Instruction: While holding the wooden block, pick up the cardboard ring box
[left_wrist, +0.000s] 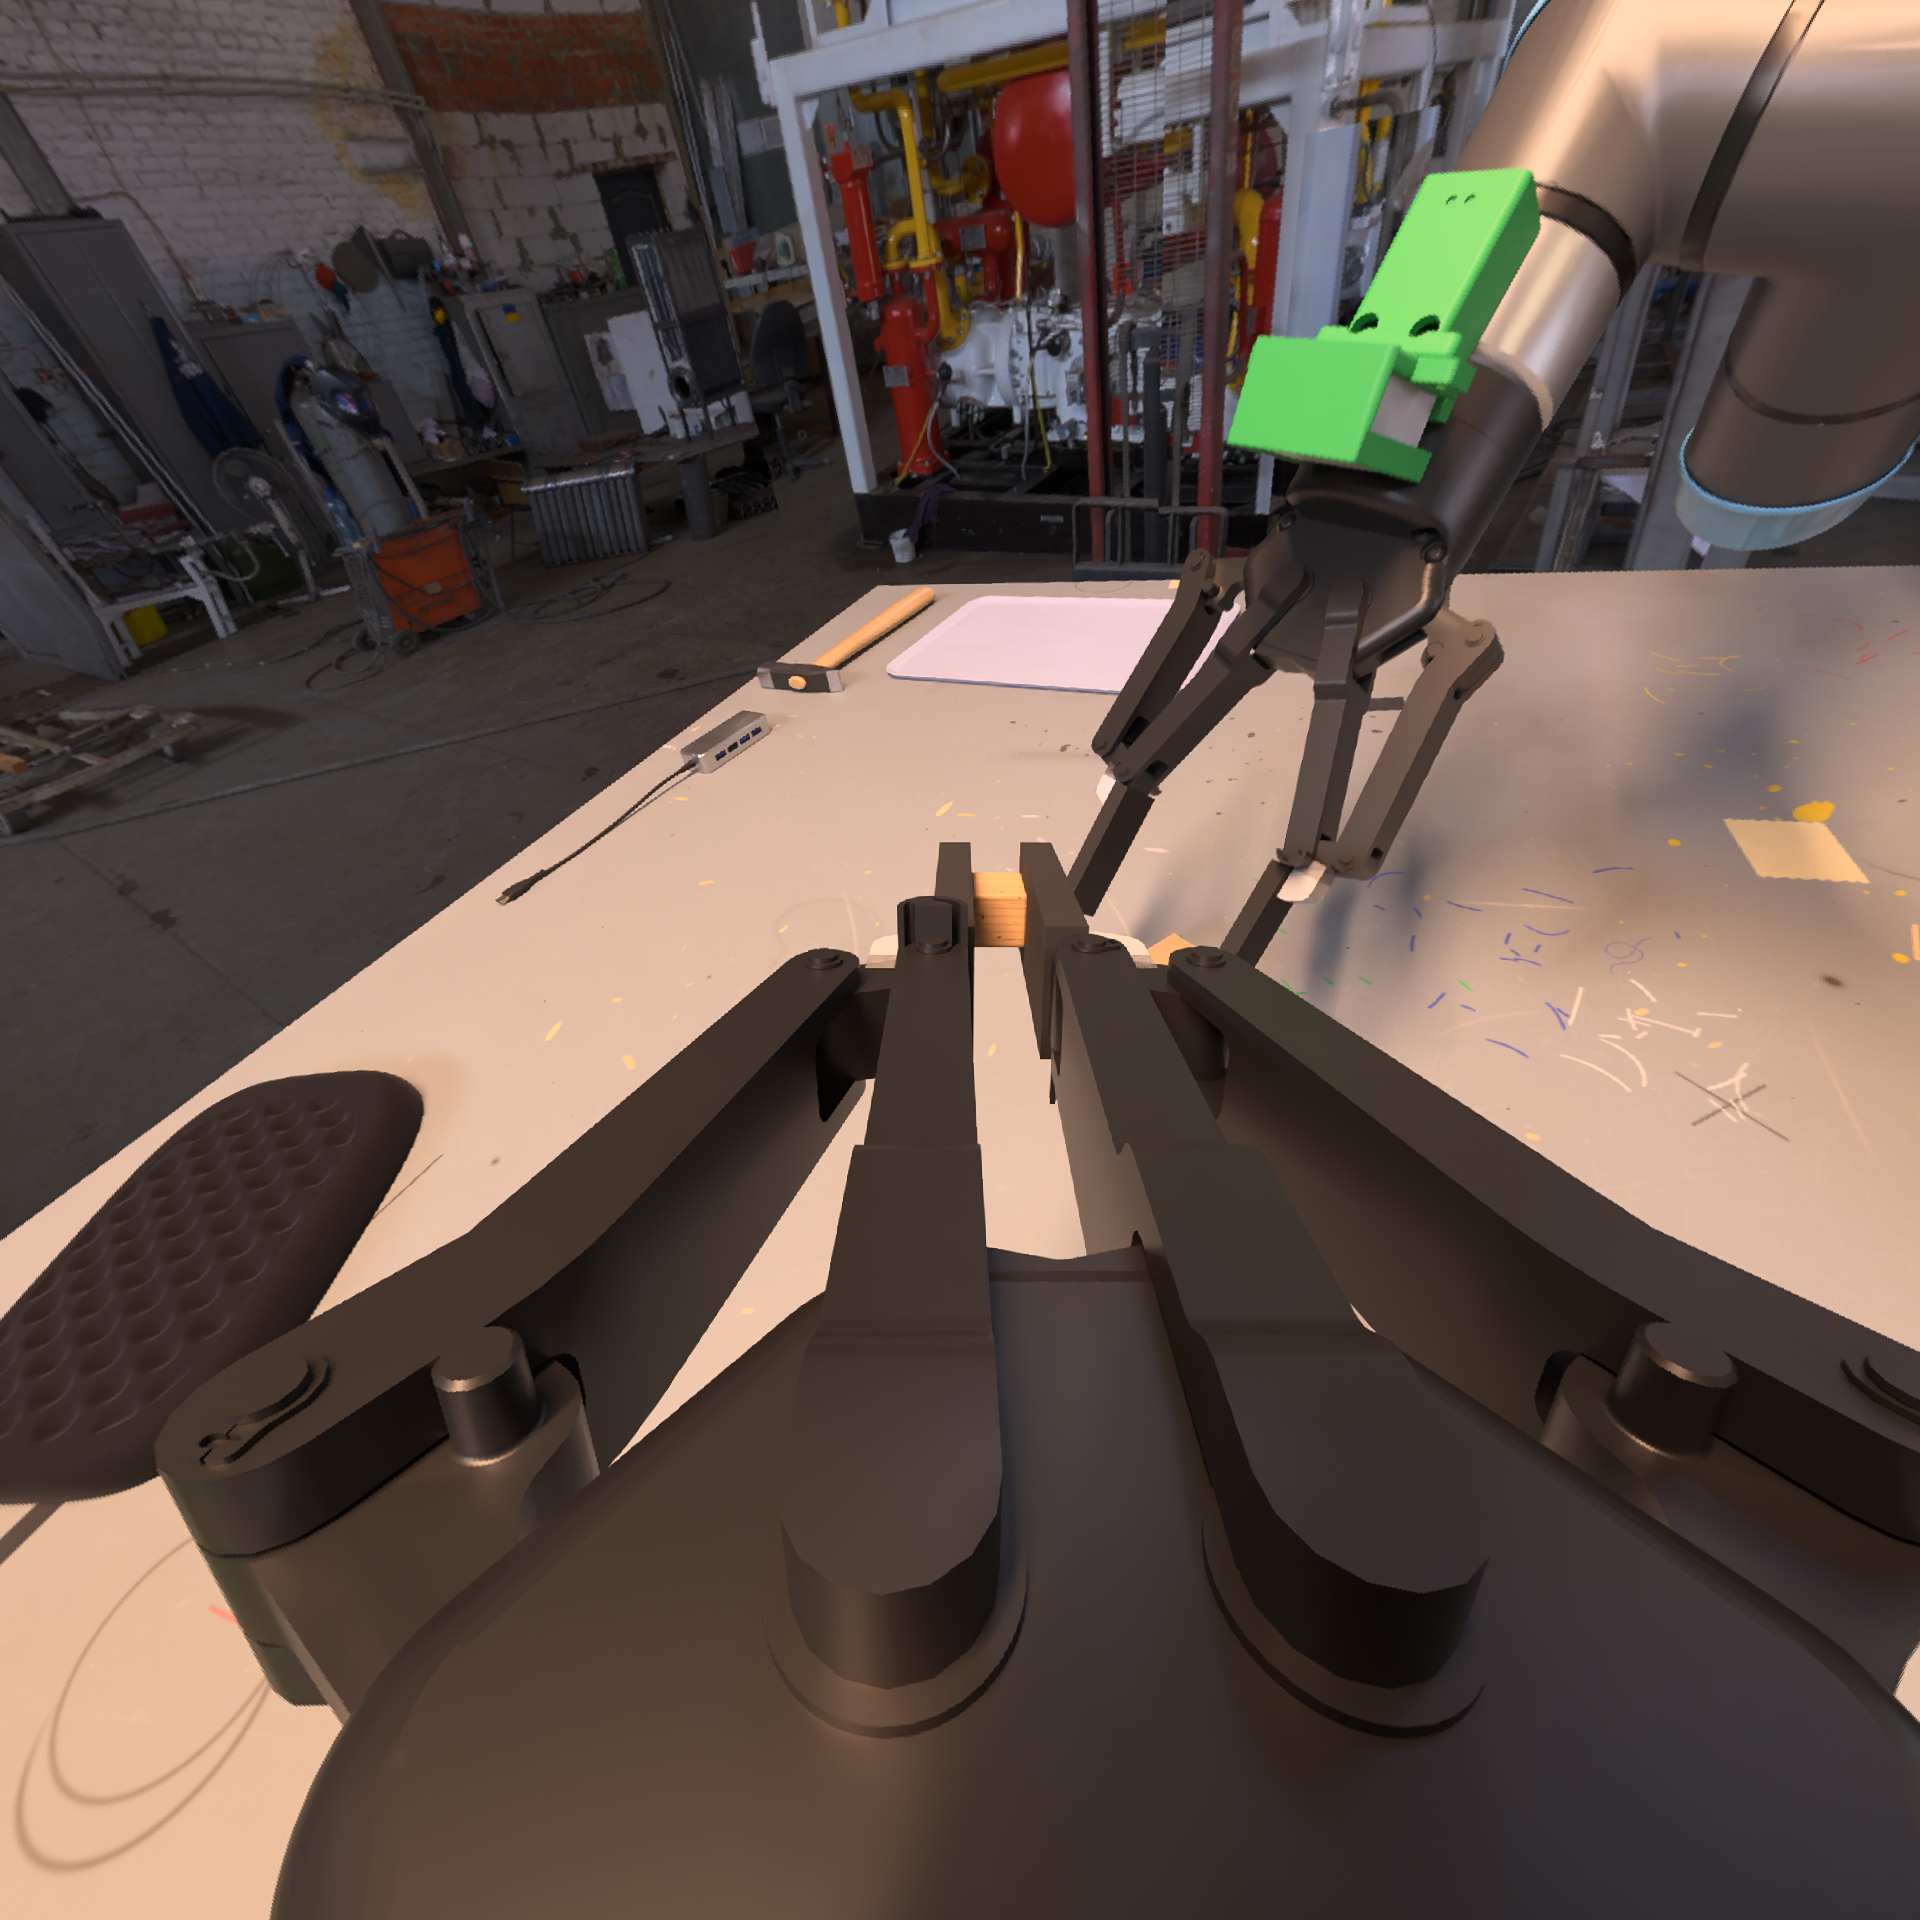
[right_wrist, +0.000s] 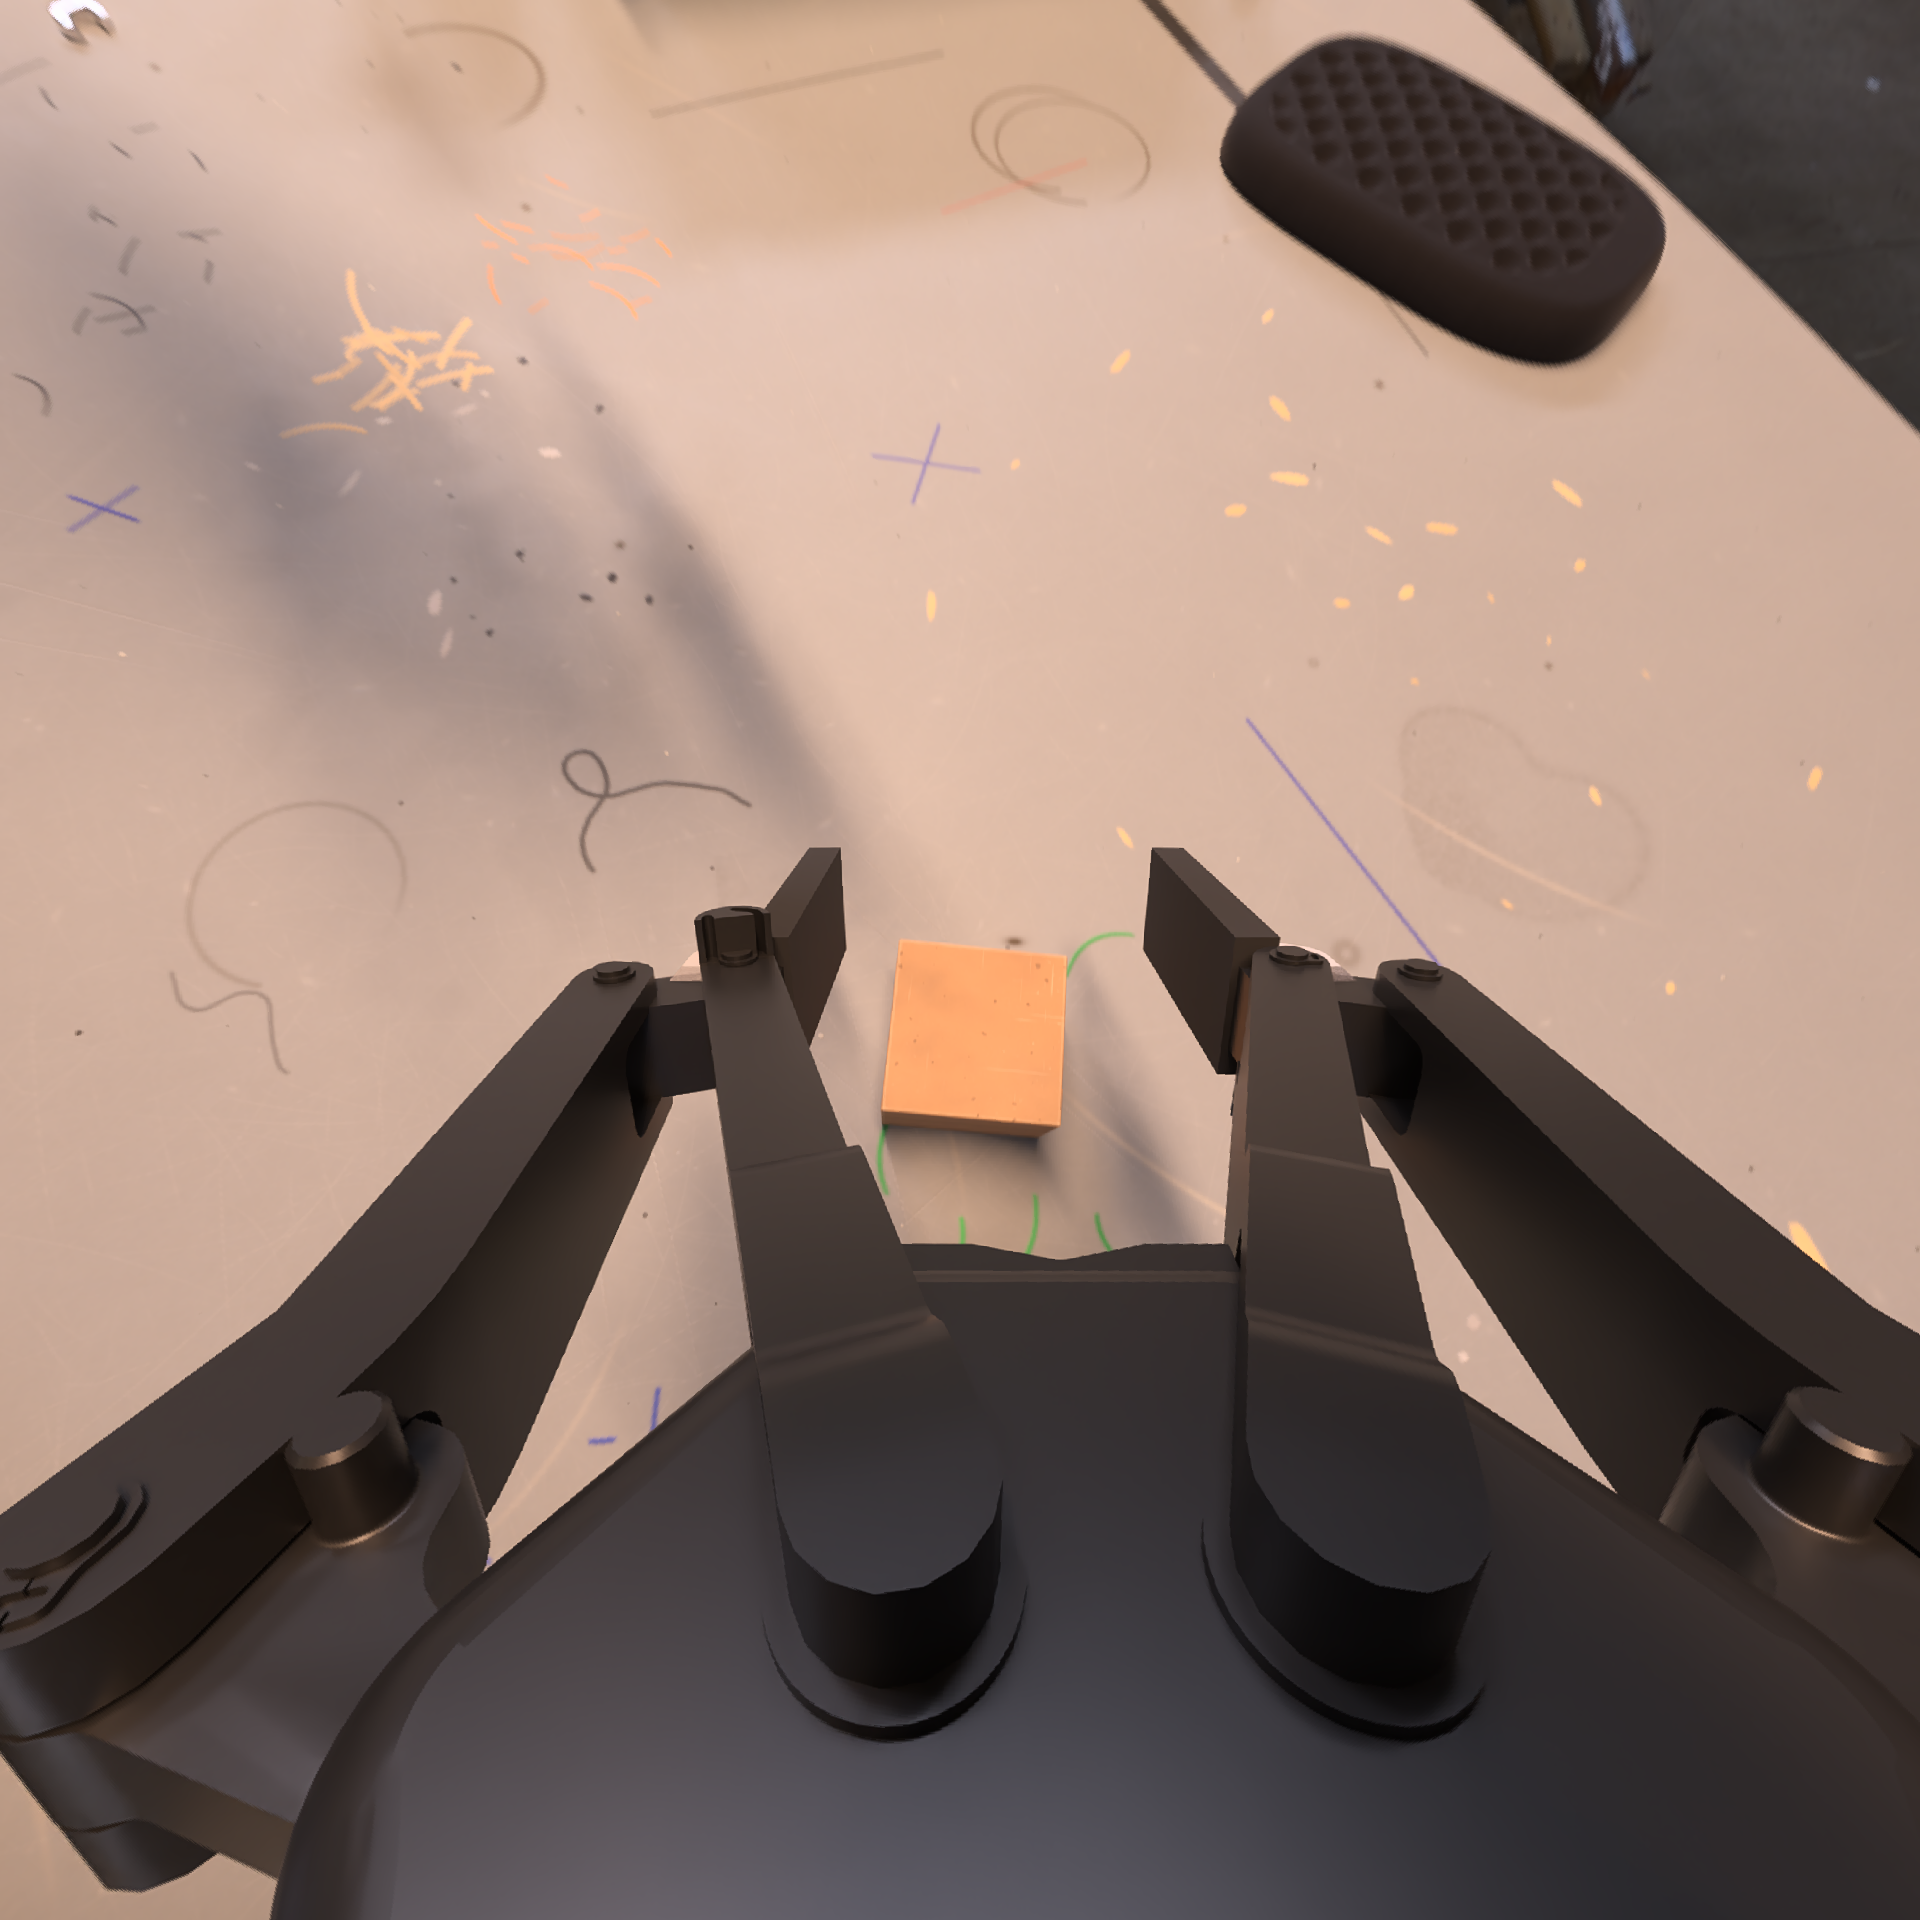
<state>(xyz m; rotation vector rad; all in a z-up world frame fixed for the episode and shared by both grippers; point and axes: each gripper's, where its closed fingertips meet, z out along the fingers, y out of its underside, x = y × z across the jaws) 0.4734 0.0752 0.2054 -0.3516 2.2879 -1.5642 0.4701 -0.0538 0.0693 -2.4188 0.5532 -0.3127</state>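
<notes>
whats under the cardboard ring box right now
The cardboard ring box lies flat on the bare table, between the fingers of the open right gripper. Green pen marks curve out around its edges; whatever lies directly beneath the box is covered.

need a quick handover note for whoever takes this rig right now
Left gripper: shut on the wooden block, held above the table.
Right gripper: open, fingers either side of the cardboard ring box, not touching it.
Ring box lies flat on the table.
Done: block held, right gripper lined up.
Still to do: lower the right gripper, close on the box, lift, keeping the block.
</notes>
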